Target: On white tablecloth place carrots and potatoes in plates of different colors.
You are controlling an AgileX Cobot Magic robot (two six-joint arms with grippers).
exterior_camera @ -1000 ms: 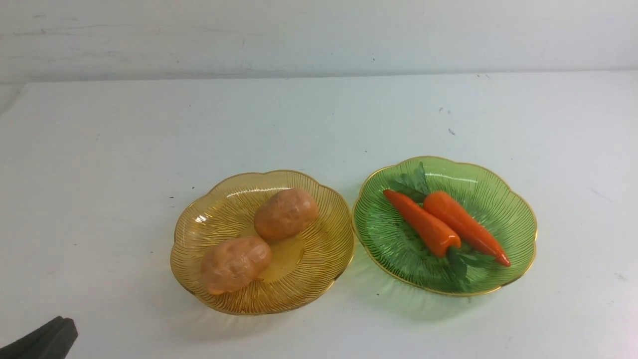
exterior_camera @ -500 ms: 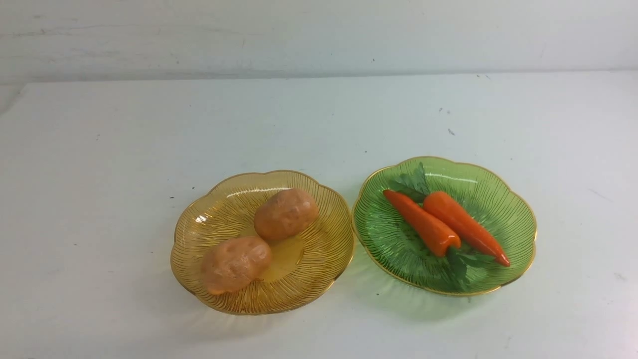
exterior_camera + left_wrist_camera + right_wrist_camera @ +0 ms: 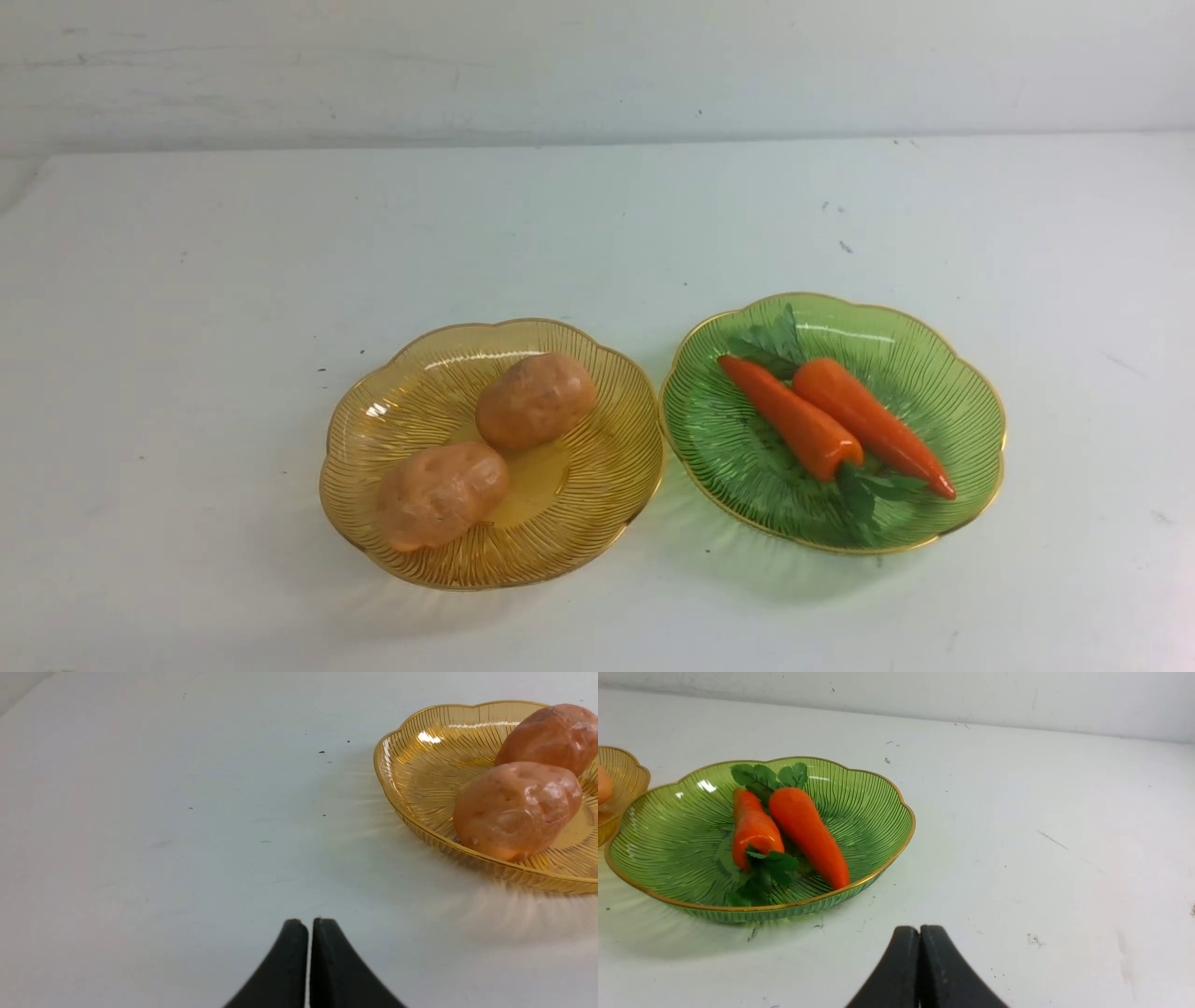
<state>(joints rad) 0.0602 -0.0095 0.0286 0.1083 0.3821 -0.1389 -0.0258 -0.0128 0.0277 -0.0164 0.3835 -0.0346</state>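
On the white tablecloth (image 3: 579, 233), the amber plate (image 3: 597, 485) holds two potatoes (image 3: 535, 399), touching each other. Just beside it, the green plate (image 3: 952, 411) holds two carrots (image 3: 873, 425) lying side by side, leafy tops opposite. The left gripper (image 3: 309, 926) and right gripper (image 3: 919, 933) are held well above bare cloth near their plates, jaws pressed together, empty.

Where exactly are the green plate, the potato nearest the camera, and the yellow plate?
green plate (image 3: 943, 392), front view, bare ribbed inside wall at its right.
near potato (image 3: 441, 495), front view, middle of its skin.
yellow plate (image 3: 597, 467), front view, bare ribbed wall at its right.
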